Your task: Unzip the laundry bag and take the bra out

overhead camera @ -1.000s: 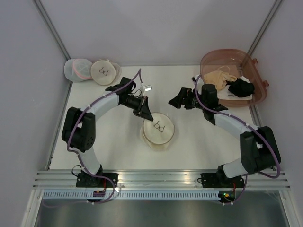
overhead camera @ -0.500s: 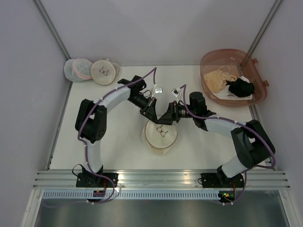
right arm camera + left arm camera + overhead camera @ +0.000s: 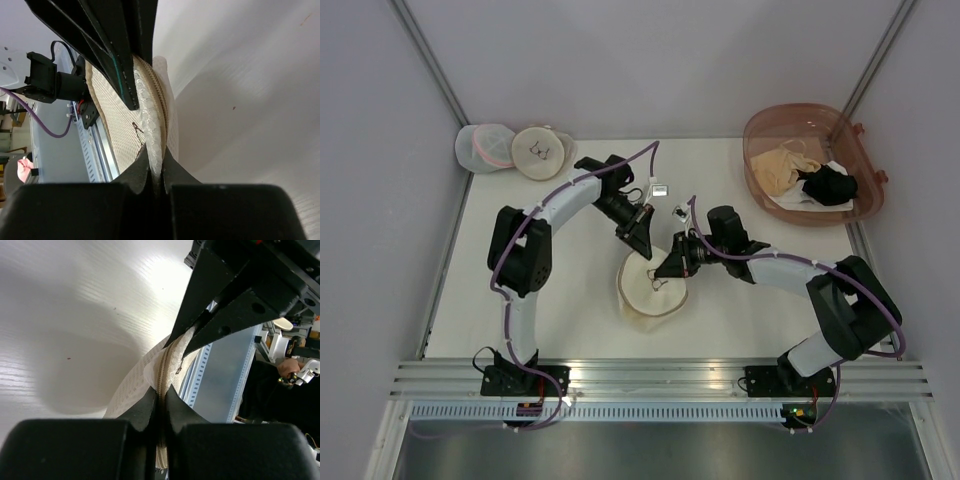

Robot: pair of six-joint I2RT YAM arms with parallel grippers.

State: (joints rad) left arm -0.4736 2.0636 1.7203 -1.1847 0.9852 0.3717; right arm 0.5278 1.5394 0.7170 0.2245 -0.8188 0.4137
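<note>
The laundry bag [image 3: 642,298], a cream mesh disc with a small black bra drawing, lies mid-table with its far rim lifted. My left gripper [image 3: 647,249] is shut on that rim, and the left wrist view shows its jaws [image 3: 161,391] pinching the zipper seam of the bag [image 3: 131,386]. Coming from the right, my right gripper [image 3: 666,270] is shut on the rim close beside it. The right wrist view shows that gripper [image 3: 156,161] clamping the white edging of the bag [image 3: 116,125]. The bra drawing is visible.
At the back left corner lie a white mesh bag with pink trim [image 3: 484,147] and another cream round bag [image 3: 541,152]. A brown translucent basket [image 3: 868,203] at the back right holds a pale beige garment [image 3: 782,165] and a black garment [image 3: 827,185].
My right gripper has moved a short way over the bag and shut on its rim. The left gripper shifted slightly right, keeping hold of the rim.
</note>
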